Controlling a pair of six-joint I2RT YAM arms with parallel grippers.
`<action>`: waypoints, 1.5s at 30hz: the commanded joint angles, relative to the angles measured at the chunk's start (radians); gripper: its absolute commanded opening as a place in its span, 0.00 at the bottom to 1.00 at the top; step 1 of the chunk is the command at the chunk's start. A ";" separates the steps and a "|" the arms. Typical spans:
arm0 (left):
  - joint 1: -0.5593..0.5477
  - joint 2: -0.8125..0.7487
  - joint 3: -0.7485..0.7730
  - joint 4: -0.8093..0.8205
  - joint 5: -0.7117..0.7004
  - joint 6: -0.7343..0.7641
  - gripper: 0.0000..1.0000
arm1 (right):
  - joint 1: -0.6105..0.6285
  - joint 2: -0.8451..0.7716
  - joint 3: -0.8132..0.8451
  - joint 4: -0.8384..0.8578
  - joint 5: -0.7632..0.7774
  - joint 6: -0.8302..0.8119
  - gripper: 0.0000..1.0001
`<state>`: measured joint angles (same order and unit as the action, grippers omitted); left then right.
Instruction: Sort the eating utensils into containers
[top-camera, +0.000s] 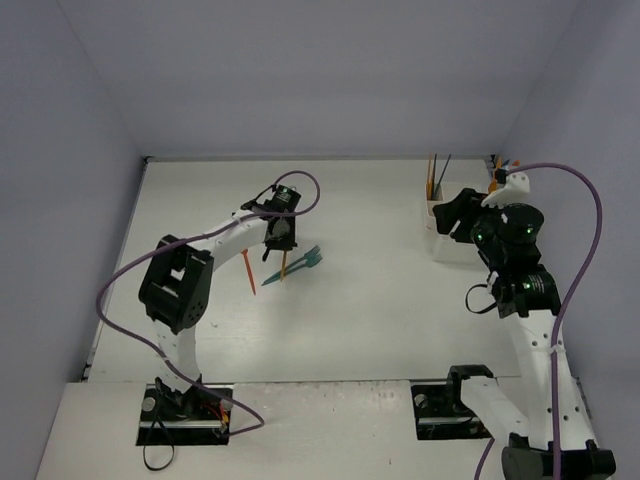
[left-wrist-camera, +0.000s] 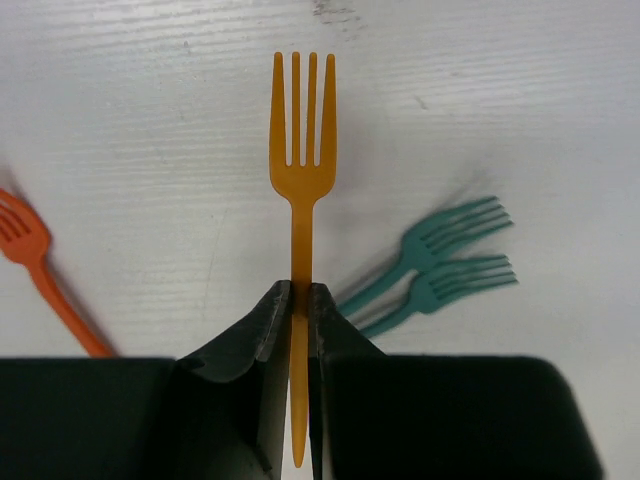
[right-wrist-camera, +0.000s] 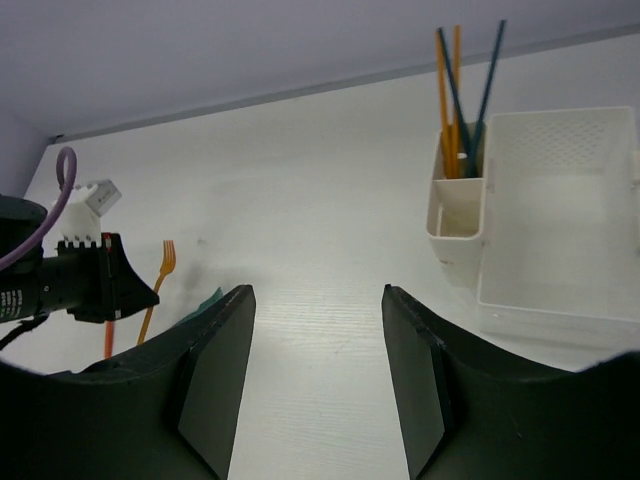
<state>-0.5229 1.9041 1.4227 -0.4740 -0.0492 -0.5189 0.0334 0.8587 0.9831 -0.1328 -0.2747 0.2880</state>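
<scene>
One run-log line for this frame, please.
left gripper: shut on orange fork | right gripper: open, empty | two teal forks: on table

Two robot arms seen from above, bases side by side. The left arm (top-camera: 215, 240) bends at its elbow and reaches forward and to the right. The left gripper (left-wrist-camera: 298, 292) points down, jaws pressed together on the thin handle of a fork (left-wrist-camera: 302, 150). The right arm (top-camera: 535, 340) stands upright with its wrist folded inward. The right gripper (right-wrist-camera: 318, 300) is partly open and holds nothing.
</scene>
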 joint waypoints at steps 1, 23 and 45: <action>-0.060 -0.292 -0.074 0.217 0.058 0.185 0.00 | 0.056 0.119 0.107 0.061 -0.177 0.056 0.50; -0.196 -0.559 -0.159 0.480 0.485 0.437 0.00 | 0.450 0.377 0.322 0.065 -0.073 0.030 0.49; -0.232 -0.582 -0.140 0.386 0.477 0.467 0.00 | 0.564 0.348 0.219 0.062 0.136 0.000 0.29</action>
<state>-0.7471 1.3718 1.2112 -0.1266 0.4141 -0.0713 0.5748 1.2471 1.2133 -0.1322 -0.1947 0.2916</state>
